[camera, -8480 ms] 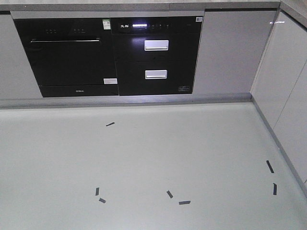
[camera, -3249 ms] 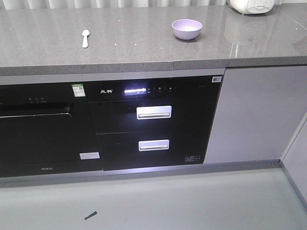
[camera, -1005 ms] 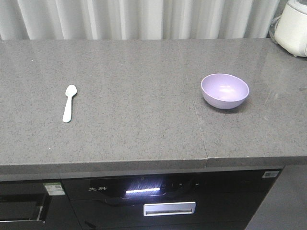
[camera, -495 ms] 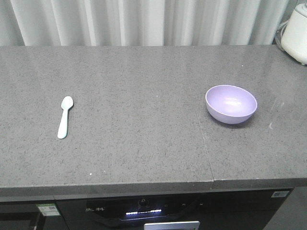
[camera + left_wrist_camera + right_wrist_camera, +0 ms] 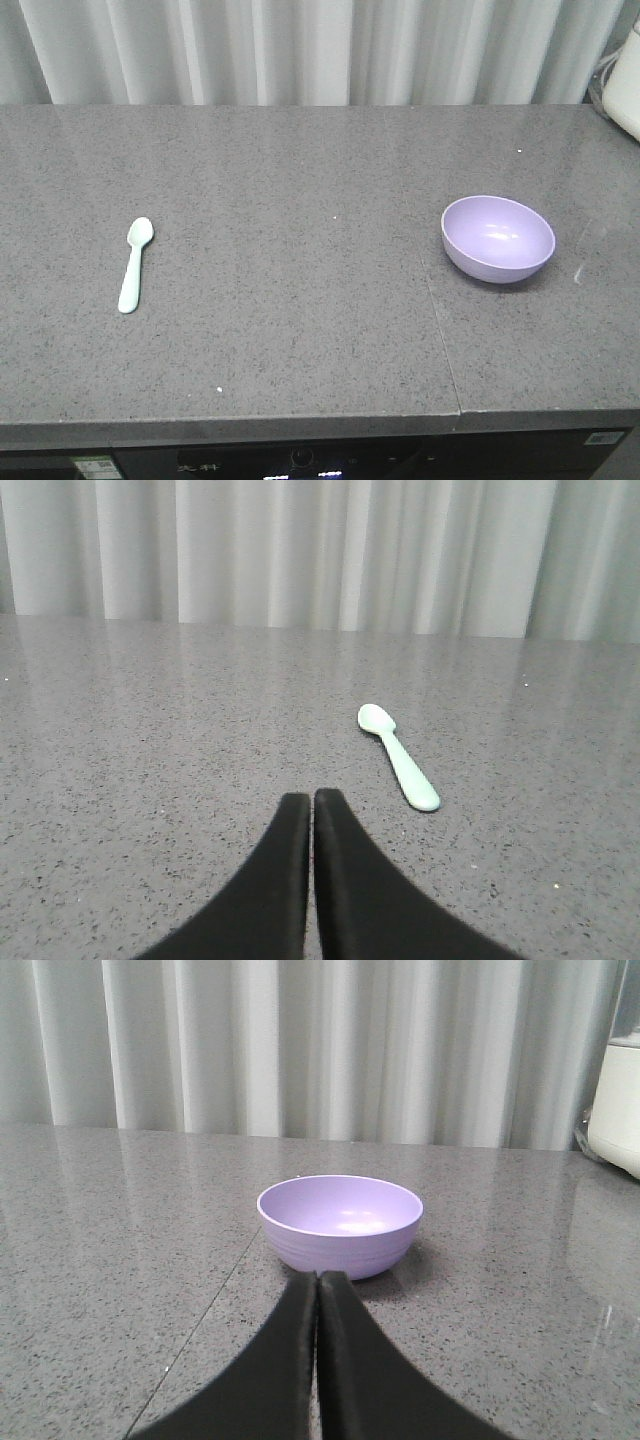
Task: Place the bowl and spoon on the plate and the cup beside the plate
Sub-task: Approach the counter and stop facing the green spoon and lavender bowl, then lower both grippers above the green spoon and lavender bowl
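Bowl [image 5: 498,238] upright on counter [image 5: 300,340], spoon [image 5: 135,265] well left of it, I see L gripper [image 5: 313,796] pressed together, R gripper [image 5: 319,1277] same, well short of bowl.

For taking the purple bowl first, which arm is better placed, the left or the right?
The right. The right gripper, shut, points straight at the bowl, which sits well beyond its tips. The left gripper, also shut, faces the spoon instead.

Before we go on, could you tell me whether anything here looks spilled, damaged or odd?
Nothing spilled or damaged: the bowl sits upright and empty, the spoon lies flat, well apart. Only oddity: no plate or cup in view.
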You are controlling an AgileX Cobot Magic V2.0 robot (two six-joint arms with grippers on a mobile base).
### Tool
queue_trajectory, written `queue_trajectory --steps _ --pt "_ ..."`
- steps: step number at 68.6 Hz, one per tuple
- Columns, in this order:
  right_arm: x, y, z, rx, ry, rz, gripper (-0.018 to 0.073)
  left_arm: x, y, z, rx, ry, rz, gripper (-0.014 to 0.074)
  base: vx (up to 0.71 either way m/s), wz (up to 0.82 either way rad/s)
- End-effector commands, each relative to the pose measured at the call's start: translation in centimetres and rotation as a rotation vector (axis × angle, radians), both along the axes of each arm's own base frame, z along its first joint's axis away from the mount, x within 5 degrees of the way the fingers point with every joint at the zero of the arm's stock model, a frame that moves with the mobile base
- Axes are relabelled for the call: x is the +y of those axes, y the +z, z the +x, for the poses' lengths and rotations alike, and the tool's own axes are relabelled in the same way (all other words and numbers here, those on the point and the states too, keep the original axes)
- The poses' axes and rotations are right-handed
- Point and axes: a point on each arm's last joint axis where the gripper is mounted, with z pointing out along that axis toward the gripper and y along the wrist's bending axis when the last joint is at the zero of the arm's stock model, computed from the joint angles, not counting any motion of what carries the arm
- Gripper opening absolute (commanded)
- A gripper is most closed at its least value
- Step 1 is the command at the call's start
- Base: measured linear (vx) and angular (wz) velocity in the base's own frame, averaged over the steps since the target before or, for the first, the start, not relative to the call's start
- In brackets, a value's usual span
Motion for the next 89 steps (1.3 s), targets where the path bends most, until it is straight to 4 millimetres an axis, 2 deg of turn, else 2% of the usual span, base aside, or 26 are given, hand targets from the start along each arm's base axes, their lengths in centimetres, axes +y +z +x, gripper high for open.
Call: queue_trajectory --steps 1,89 --pt "-0.05 0.39 -0.03 -0.068 -0.007 -0.001 -0.0011 -0.04 1.62 -0.23 -0.114 -0.006 -0.007 -0.0006 0.06 0.01" --pt "-0.05 0.39 -0.03 -0.068 -0.007 -0.001 -0.0011 -0.04 1.62 -0.23 -0.114 -0.006 -0.007 -0.0006 0.03 0.01"
